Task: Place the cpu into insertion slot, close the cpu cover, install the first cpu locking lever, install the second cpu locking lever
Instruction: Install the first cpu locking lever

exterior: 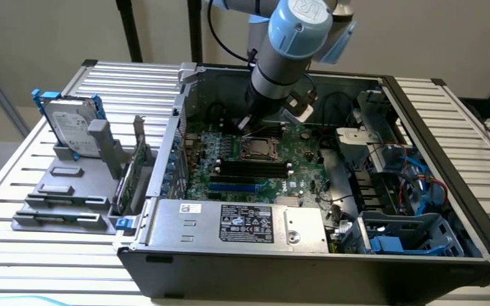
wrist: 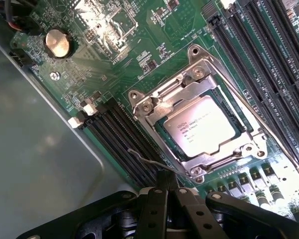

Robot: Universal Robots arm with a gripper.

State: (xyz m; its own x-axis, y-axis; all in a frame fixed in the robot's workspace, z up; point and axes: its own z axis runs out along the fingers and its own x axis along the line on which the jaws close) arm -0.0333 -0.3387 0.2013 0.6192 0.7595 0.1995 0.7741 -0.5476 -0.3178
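My gripper [wrist: 164, 188] has its jaws together and hangs just beside one corner of the slot [wrist: 195, 51]. The cpu [wrist: 202, 127] lies flat in that slot, pale face up. It carries several lines of print that I cannot read. The cover [wrist: 179, 87] is down over the cpu's edges, and its cut-out leaves the face bare. A thin wire lever [wrist: 147, 159] runs from the slot's corner to the gripper's tips. The jaws do not pinch it.

In the exterior view the arm [exterior: 288, 44] comes down from top centre to the green board [exterior: 300, 172] in mid-frame. At lower centre a silver box [exterior: 177, 229] bears a white label [exterior: 247, 223] with dark print too small to read. A hard drive [exterior: 66, 124] stands at the exterior view's left.
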